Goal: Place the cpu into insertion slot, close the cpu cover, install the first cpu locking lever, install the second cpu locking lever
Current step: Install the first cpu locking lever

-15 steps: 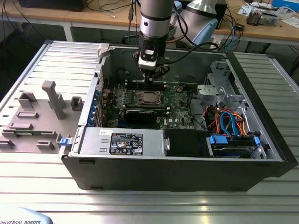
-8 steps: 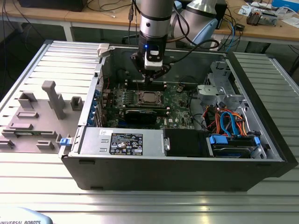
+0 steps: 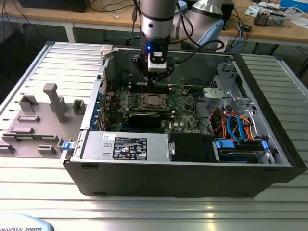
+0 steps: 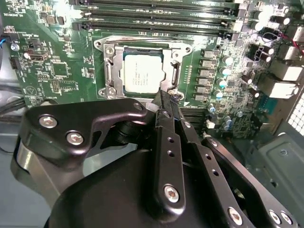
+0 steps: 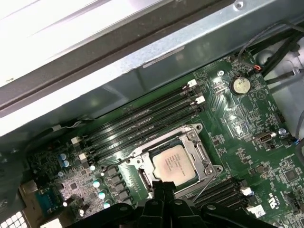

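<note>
Ribbed metal tabletop (image 3: 144, 211) carries an open computer case (image 3: 192, 178) lying on its side, and the arm reaches down into it from above. Gripper (image 3: 155, 79) hangs low over the green motherboard (image 4: 52, 71); in both wrist views its jaws (image 4: 166, 97) (image 5: 164, 184) stand drawn together, tips meeting at the near edge of the insertion slot (image 4: 142, 43), and nothing can be made out between them. Just ahead of the jaws the cpu (image 4: 142, 71) (image 5: 175, 165) lies flat in the slot, silver top upward. The cpu cover (image 4: 111, 71) lies down around the chip, framing it. Beyond the cpu, farther from the jaws, run the long black memory slots (image 4: 156, 21) (image 5: 142, 121)
</note>
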`<state>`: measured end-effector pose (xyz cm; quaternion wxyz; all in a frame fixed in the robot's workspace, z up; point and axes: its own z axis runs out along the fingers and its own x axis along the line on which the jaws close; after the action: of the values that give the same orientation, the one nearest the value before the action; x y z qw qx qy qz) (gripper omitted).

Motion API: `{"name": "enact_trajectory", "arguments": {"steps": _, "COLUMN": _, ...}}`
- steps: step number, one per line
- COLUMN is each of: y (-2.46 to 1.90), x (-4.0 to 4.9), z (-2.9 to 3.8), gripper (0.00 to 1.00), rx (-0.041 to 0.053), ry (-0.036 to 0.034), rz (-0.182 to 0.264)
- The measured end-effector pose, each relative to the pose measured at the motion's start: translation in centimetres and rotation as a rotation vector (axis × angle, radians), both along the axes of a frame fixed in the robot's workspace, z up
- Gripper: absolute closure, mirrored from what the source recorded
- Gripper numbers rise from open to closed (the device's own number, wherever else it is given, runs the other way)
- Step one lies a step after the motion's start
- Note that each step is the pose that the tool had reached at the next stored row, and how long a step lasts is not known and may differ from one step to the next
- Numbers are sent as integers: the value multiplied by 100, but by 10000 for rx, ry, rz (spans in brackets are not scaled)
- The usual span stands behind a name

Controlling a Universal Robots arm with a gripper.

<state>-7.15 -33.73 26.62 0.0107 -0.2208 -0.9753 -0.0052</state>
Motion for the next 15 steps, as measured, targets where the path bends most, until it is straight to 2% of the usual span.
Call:
{"name": "enact_trajectory", "arguments": {"steps": 2, "y": 0, "x": -1, "z": 1, "gripper": 89, "rx": -2, "ry": 1, "rz": 278}}
{"name": "enact_trajectory", "arguments": {"steps": 3, "y": -1, "x": -1, "z": 1, "gripper": 89, "rx": -1, "ry": 1, "rz": 572}}
{"name": "enact_trajectory", "arguments": {"steps": 4, "y": 0, "x": -1, "z": 0, "gripper": 89, "rx": -1, "ry": 0, "rz": 1062}}
{"name": "enact_trajectory", "arguments": {"steps": 8, "y": 0, "x": -1, "z": -2, "gripper": 89, "rx": 0, "ry": 0, "rz": 2033}}
{"name": "enact_trajectory", "arguments": {"steps": 10, "y": 0, "x": -2, "z": -5, "gripper": 89, "rx": -3, "ry": -13, "rz": 2244}}
{"name": "enact_trajectory", "arguments": {"steps": 12, "y": 0, "x": -2, "z": -10, "gripper": 89, "rx": -10, "ry": -94, "rz": 2353}}
{"name": "enact_trajectory", "arguments": {"steps": 15, "y": 0, "x": -7, "z": -14, "gripper": 89, "rx": -34, "ry": -290, "rz": 2430}}
